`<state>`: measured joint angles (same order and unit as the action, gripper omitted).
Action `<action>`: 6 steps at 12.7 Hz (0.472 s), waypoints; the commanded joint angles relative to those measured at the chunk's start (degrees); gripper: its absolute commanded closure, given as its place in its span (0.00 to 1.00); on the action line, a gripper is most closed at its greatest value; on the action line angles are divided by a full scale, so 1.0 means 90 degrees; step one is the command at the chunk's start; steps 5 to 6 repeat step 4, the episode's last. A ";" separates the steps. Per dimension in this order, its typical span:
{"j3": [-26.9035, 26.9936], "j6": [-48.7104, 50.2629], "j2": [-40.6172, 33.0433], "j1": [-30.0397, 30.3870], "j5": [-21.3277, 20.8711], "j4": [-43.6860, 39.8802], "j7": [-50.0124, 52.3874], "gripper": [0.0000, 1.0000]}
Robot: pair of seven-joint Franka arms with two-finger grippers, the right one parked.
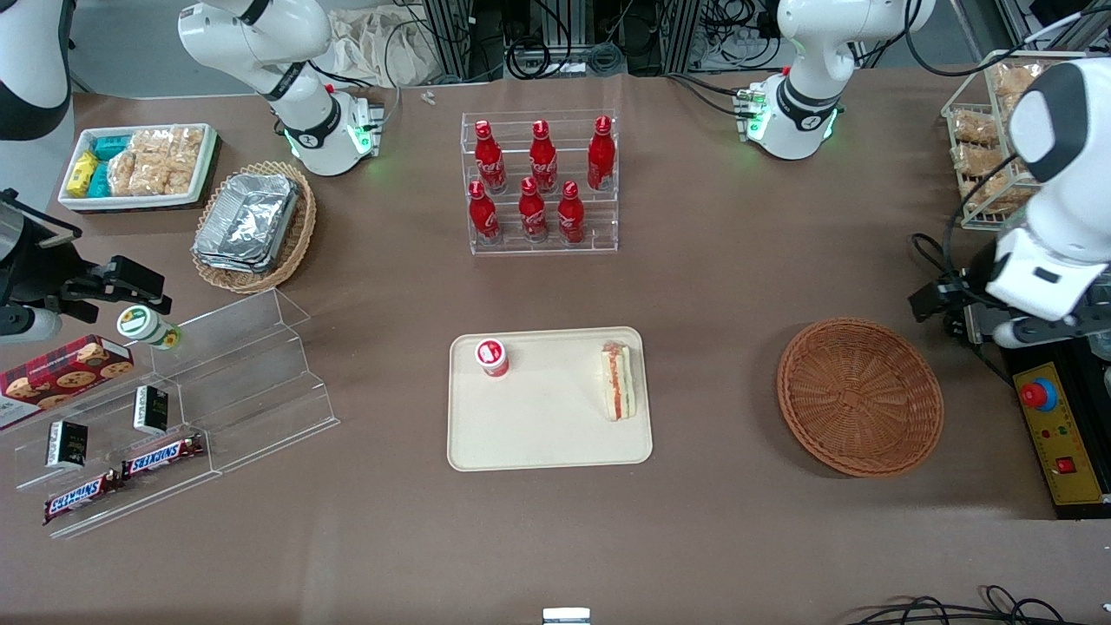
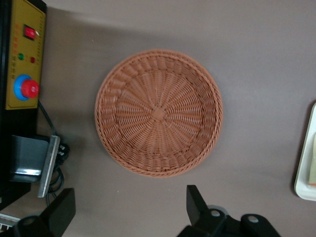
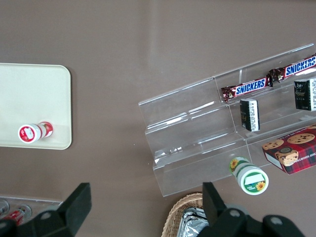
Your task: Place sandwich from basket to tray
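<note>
Brown table surface, cabling along the edge farthest from the front camera. Landmark: tray [image 1: 548,434], one, beige, rectangular.

On the tray: one sandwich [image 1: 616,380], lying at the edge nearest the working arm's end; one small red-capped bottle [image 1: 491,357], upright, at the corner toward the parked arm's end.

One round wicker basket [image 1: 859,397] beside the tray, toward the working arm's end, well apart from it; nothing inside.

Gripper [image 2: 131,207] above the table just beside the basket, at its side away from the tray; fingers [image 2: 196,203] spread wide, holding nothing.

Farther from the front camera than the tray: one clear rack [image 1: 542,245] with six red cola bottles [image 1: 532,180], three per row.
</note>
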<state>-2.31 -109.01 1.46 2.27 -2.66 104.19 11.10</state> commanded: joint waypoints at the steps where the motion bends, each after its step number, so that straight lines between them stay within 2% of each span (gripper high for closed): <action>1: -0.0095 0.0810 0.0655 0.0050 0.0042 -0.1229 0.0308 0.00; 3: -0.0104 0.1523 0.1378 0.0031 0.0061 -0.2430 0.0631 0.00; 6: -0.0114 0.1623 0.1496 0.0021 0.0081 -0.2590 0.0719 0.00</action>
